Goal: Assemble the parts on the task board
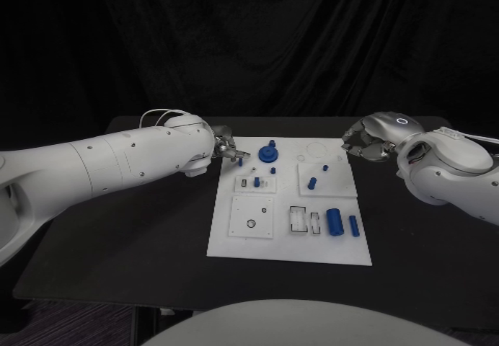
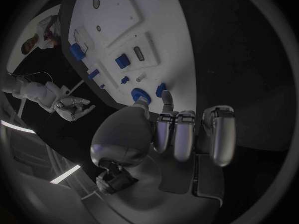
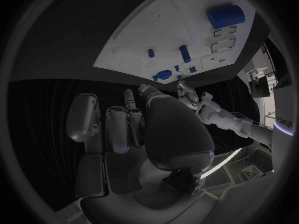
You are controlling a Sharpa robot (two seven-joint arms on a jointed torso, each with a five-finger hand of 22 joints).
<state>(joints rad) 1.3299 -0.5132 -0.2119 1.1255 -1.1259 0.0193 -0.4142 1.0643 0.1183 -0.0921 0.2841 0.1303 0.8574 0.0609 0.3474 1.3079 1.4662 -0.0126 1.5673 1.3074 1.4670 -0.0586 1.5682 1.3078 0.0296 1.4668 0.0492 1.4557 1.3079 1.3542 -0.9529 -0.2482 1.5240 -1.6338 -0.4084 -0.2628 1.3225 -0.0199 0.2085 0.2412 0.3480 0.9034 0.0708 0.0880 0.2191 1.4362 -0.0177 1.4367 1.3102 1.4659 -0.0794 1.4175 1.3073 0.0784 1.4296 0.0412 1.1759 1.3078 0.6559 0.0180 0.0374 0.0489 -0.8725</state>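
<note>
We see the white task board (image 1: pixel 290 245) lying in the middle of the black table (image 1: pixel 125 245), with blue parts spread over it. A round blue gear-like part lies flat near the board's far left corner, with small blue pegs (image 1: pixel 272 171) just beside it toward the near side. A short blue peg (image 1: pixel 324 168) stands on the raised square plate at the far right of the board. A large blue cylinder (image 1: pixel 334 220) and a slimmer blue pin (image 1: pixel 353 225) lie side by side toward the near right edge, next to empty rectangular slots (image 1: pixel 299 218). The left hand (image 1: pixel 230 152) sits at the board's far left corner, fingertips close to the gear-like part; the left wrist view shows its fingers (image 2: pixel 177 134) curled inward, and we cannot tell whether a small piece is pinched between them. The right hand (image 1: pixel 366 142) hovers just off the board's far right corner with fingers curled in and nothing in its grasp. We judge the step in hand to be work by the left hand on the far left cluster of parts, with most of the assembly still outstanding. The next move calls for fine fingertip alignment over the small pegs without shifting the flat-lying gear-like part.
</note>
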